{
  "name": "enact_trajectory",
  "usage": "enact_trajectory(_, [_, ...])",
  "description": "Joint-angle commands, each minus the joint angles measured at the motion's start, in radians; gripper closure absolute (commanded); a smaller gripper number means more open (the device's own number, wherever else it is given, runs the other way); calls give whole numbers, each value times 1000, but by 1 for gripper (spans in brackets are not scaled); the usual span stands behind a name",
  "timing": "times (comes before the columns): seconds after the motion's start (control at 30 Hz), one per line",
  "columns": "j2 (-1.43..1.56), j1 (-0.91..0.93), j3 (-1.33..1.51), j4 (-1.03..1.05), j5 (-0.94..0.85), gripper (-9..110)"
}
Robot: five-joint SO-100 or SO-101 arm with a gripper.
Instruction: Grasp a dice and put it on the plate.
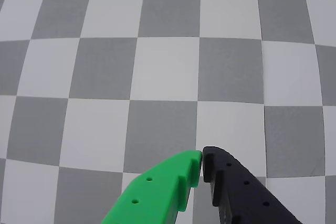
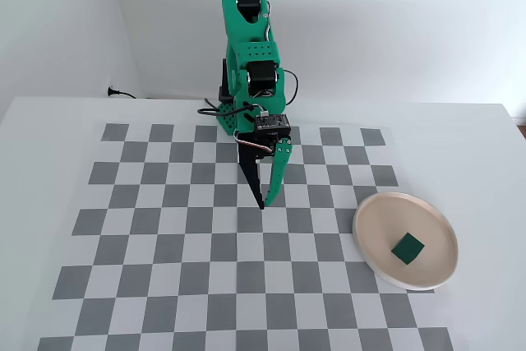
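Note:
In the fixed view the small dark green dice (image 2: 408,247) lies inside the round beige-pink plate (image 2: 374,218) at the right of the checkered mat. My gripper (image 2: 264,205) points down over the mat's middle, well left of the plate, with nothing in it. In the wrist view the gripper (image 1: 202,158) shows a bright green finger (image 1: 163,192) and a black finger (image 1: 239,192) whose tips touch, so it is shut and empty. The dice and the plate are out of the wrist view.
A grey-and-white checkered mat (image 2: 164,236) covers the white table (image 2: 49,137). The green arm base (image 2: 246,63) stands at the mat's far edge, with a cable (image 2: 123,94) along the wall at the back left.

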Motion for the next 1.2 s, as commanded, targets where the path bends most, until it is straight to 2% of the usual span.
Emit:
enact_trajectory(0.0, [49,5,-2,-25,17,106])
enact_trajectory(0.27, [304,0,219,-44,35,106])
enact_trajectory(0.5, [680,-21,307,207,71,106])
enact_trajectory(0.7, [704,-25,307,268,143,106])
enact_trajectory(0.8, [704,-12,307,276,245,106])
enact_trajectory(0.9, [703,-6,307,255,466,106])
enact_trajectory(1.03, [704,21,307,318,522,106])
enact_trajectory(1.17, [704,29,307,400,661,106])
